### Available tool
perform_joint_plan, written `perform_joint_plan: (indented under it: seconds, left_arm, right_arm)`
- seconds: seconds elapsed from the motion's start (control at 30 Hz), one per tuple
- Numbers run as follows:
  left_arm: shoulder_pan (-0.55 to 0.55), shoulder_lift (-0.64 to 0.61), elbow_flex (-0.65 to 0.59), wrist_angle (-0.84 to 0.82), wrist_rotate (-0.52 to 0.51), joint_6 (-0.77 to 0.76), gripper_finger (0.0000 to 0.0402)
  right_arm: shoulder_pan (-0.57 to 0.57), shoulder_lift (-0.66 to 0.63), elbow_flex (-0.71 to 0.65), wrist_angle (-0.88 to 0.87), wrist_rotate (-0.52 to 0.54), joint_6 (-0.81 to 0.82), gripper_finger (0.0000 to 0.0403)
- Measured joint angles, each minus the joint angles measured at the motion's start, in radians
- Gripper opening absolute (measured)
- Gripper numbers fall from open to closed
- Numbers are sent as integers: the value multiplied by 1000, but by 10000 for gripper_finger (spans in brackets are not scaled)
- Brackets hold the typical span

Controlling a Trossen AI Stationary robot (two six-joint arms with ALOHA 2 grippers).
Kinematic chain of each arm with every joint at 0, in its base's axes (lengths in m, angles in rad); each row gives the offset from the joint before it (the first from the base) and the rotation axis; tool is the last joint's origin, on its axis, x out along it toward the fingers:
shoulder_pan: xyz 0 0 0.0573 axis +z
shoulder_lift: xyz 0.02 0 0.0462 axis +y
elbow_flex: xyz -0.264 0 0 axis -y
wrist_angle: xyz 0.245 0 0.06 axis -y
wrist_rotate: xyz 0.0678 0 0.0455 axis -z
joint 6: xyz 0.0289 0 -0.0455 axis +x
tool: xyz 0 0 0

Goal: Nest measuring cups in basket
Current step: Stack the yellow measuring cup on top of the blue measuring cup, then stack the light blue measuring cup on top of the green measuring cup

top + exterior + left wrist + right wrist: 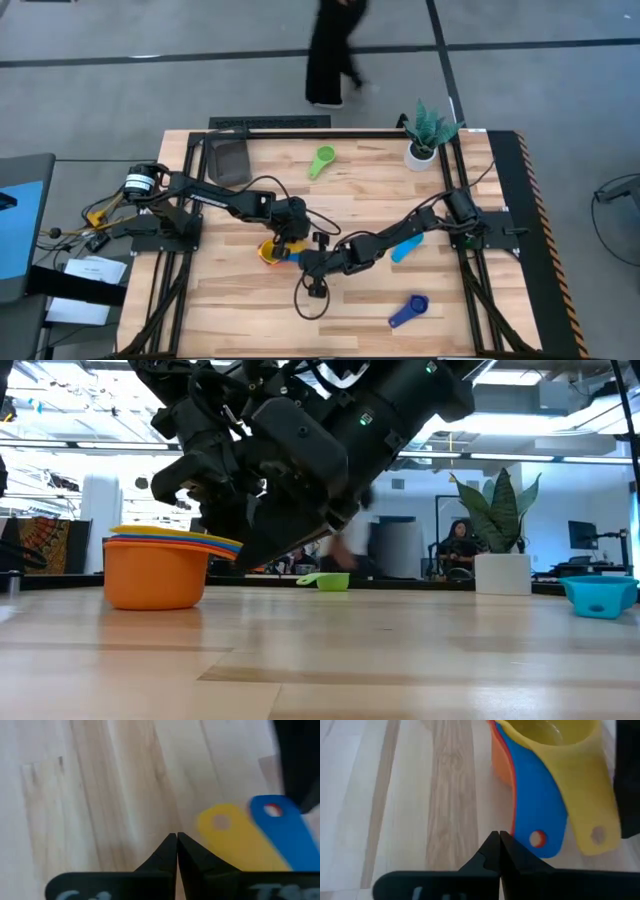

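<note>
A stack of nested cups (270, 251) stands mid-table: orange at the bottom (154, 575), then red, blue and yellow (555, 740). Their flat handles fan out, blue (540, 815) beside yellow (592, 820). My left gripper (176, 841) is shut and hovers over bare wood beside the yellow handle (225, 827) and blue handle (280, 825). My right gripper (499, 840) is shut and sits just short of the blue handle's end. The green cup (322, 160), light blue cup (407, 248) and dark blue cup (408, 311) lie apart. The dark basket (228, 158) sits at the far left corner.
A white pot with a green plant (428, 135) stands at the far right. Both arms crowd the table's middle, over the stack. Bare wood lies along the near edge and between the basket and the green cup. A person in dark clothes (335, 50) walks beyond the far edge.
</note>
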Motion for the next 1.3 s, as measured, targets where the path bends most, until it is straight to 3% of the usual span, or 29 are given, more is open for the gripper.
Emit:
perform_joint_plan:
  seconds: [0.63,0.9,1.1,1.3]
  left_arm:
    - [-38,0,0,-18,55,56,0]
    - [-39,-9,1,-17,-28,79,0]
    - [-37,-59,48,-70,-183,94,0]
    - [-14,-139,60,-66,-233,47,0]
  right_arm:
    - [-17,0,0,-21,45,-6,14]
    - [-7,-30,0,-91,46,-23,33]
    - [32,-127,0,-295,170,58,94]
    - [62,-244,-30,-705,401,361,166]
